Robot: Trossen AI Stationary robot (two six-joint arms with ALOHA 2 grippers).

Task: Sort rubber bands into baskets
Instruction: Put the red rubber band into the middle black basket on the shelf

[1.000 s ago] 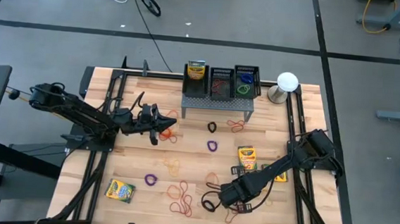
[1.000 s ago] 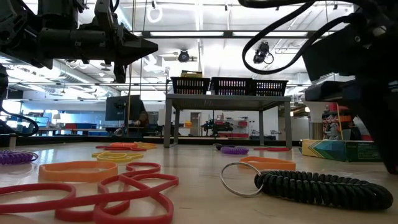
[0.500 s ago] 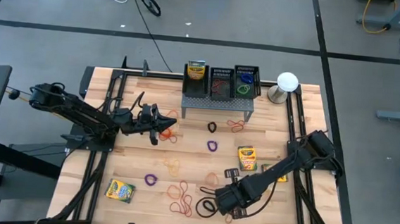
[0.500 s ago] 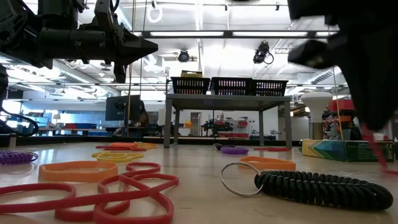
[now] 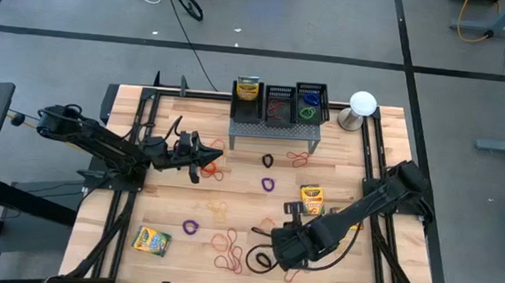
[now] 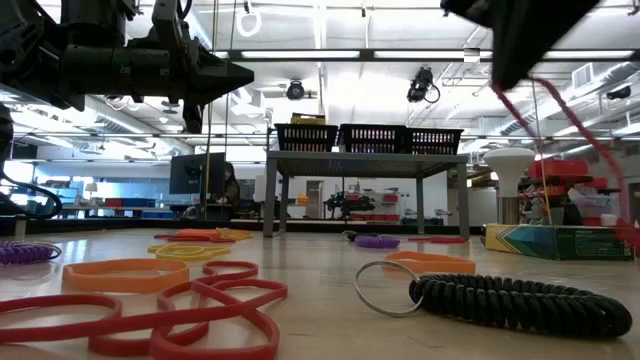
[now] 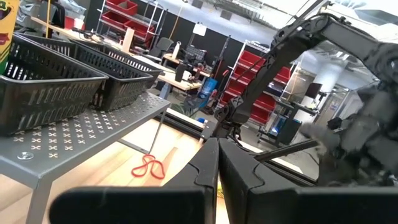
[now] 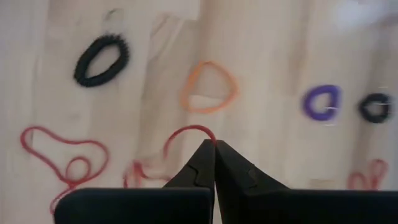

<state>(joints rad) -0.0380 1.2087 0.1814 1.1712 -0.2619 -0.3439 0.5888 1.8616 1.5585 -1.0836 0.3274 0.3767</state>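
Note:
Three black mesh baskets [image 5: 279,103] stand in a row on a grey perforated stand [image 5: 276,130] at the table's far side. One holds a crayon box, one red bands, one blue and green bands. Loose rubber bands lie on the wood: red [image 5: 230,247], purple [image 5: 191,227], orange [image 5: 269,223] and a black coiled one [image 5: 264,260]. My right gripper [image 8: 214,144] hangs above the near middle of the table [image 5: 282,248], shut on a red rubber band [image 6: 570,130]. My left gripper [image 7: 217,149] is shut, held above the table left of the stand [image 5: 205,162], with nothing seen between its fingers. My right gripper pinches a red rubber band between its two fingertips at the top of its loop [image 8: 198,129], coming from above and pointing down. The band hangs below the fingers as a long drawn-out loop; its lower end [image 6: 628,235] runs out of the low view.
Yellow-green crayon boxes lie at the near left [image 5: 151,240] and right of centre [image 5: 311,199]. A white round-topped object [image 5: 362,106] stands right of the stand. More bands lie before the stand: black [image 5: 268,161], purple [image 5: 269,184], red [image 5: 299,156].
My right gripper has risen from the table at the near middle, now shut, and has drawn a red rubber band up with it; the band now hangs stretched below the fingers.

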